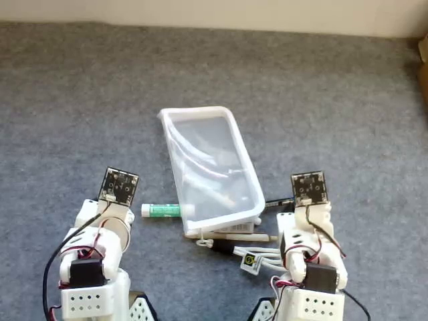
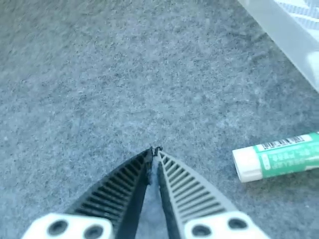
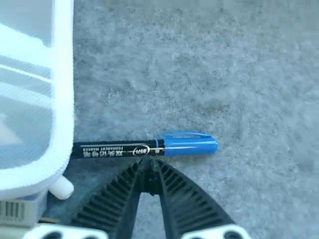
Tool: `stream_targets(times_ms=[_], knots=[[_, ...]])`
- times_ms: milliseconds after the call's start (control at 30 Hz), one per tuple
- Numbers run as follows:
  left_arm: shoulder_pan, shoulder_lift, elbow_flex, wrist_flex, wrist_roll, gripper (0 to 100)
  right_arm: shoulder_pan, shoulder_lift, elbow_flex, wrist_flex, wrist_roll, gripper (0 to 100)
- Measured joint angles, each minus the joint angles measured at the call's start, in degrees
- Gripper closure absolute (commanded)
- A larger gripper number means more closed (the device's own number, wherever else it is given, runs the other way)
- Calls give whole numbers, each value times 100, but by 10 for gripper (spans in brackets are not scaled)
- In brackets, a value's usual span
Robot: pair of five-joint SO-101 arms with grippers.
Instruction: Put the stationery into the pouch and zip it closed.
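Lying flat near the middle of the grey worktop (image 1: 80,100), the pouch (image 1: 210,167) is a translucent white sleeve, its long sides running slantwise away from the arms. Pale long shapes show through its clear face, though I cannot tell what they are, nor whether the zip is open or closed. A green glue stick (image 1: 167,210) with a white cap lies on the worktop just beside the pouch's near corner on the left arm's side. A marker (image 3: 144,148) with a black barrel and blue cap lies beside the opposite near corner, one end at the pouch's edge. A pale stick (image 1: 234,236) rests along the pouch's near end, with a small tag (image 1: 251,262) on the worktop just in front of it. The left claw (image 2: 153,152) is clenched with nothing between its fingers, low over bare worktop, the glue stick near it. The right claw (image 3: 149,169) is likewise clenched and empty, its tips just beside the marker's barrel.
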Motion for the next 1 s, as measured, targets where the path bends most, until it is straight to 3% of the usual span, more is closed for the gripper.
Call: stream_targets(times_ms=[100, 300, 433, 533, 800, 1000], knots=[[0, 0, 0, 0, 0, 962, -53, 0, -457, 18, 0, 993], [-44, 0, 0, 0, 0, 960, -976, -26, -1626, 677, 0, 992], [-545, 0, 0, 0, 0, 877, -1468, 123, -2180, 1011, 0, 992], [-686, 0, 0, 0, 0, 817, -1908, 712, -2470, 1169, 0, 992], [-695, 0, 0, 0, 0, 820, -3270, 2558, -2919, 1468, 0, 991], [-721, 0, 0, 0, 0, 819, -4211, 3622, -2927, 1468, 0, 894]])
